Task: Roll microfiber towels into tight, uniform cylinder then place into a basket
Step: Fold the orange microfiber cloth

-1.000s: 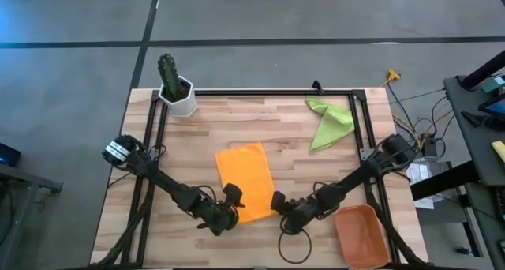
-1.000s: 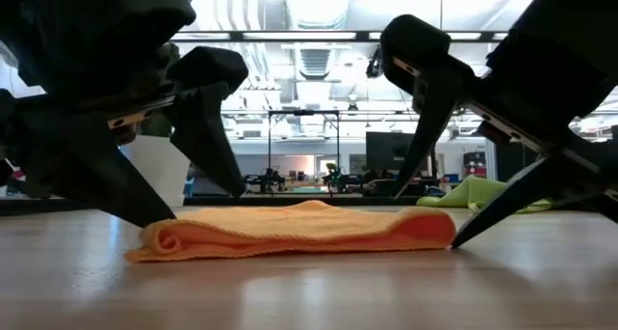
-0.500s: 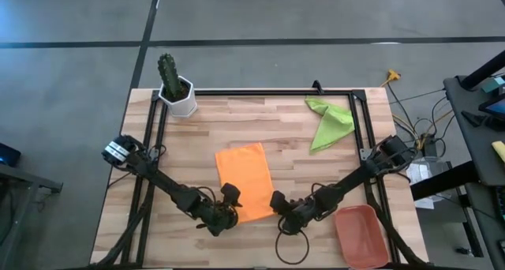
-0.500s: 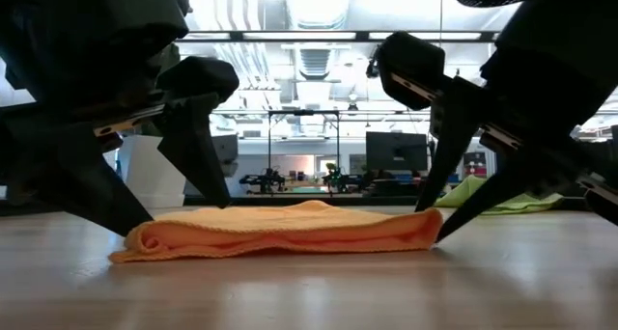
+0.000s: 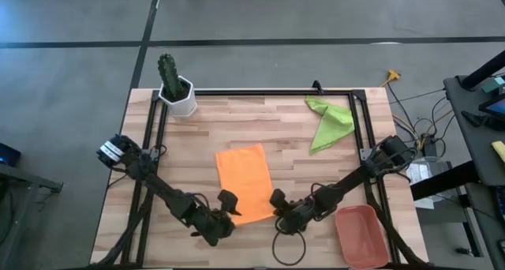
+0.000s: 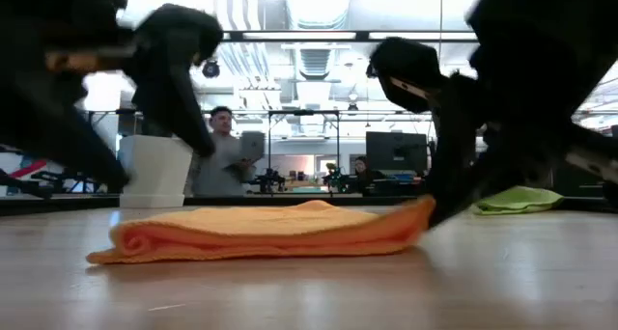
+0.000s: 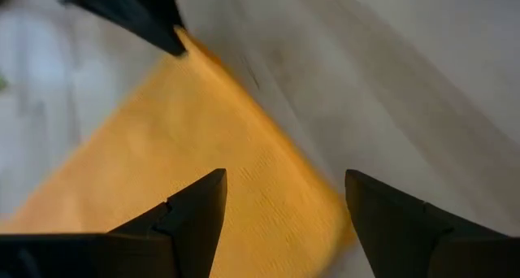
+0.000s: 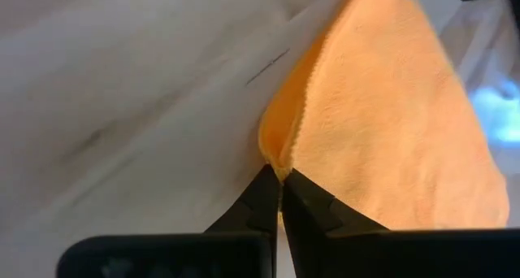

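High view first: the orange towel (image 5: 245, 181) lies folded into a tall rectangle near the middle of the wooden table (image 5: 197, 128), slightly toward six o'clock; the left gripper (image 5: 223, 213) sits at the towel's seven o'clock corner and the right gripper (image 5: 278, 209) at its five o'clock corner, both arms reaching in from the table's sides; the green towel (image 5: 328, 121) lies crumpled toward two o'clock, well apart from the orange one, and the basket (image 5: 360, 234) rests at the table's five o'clock corner beside the right arm; a white pot with a cactus (image 5: 178, 87) stands at eleven o'clock. Low view: the orange towel (image 6: 266, 231) lies flat with its near-left edge curled into a small roll, while its right corner is lifted off the wood where a dark gripper meets it; the green towel (image 6: 521, 200) shows farther back on the right, and a person (image 6: 224, 156) stands in the room behind (holding something I cannot make out). Right wrist view: the right gripper (image 8: 280, 188) has its fingertips pinched together on the folded corner of the orange towel (image 8: 390, 123), the cloth bunching up just above them. Left wrist view: the left gripper (image 7: 286, 188) has its fingers spread wide over the orange towel (image 7: 195, 188), straddling its edge without closing on it.
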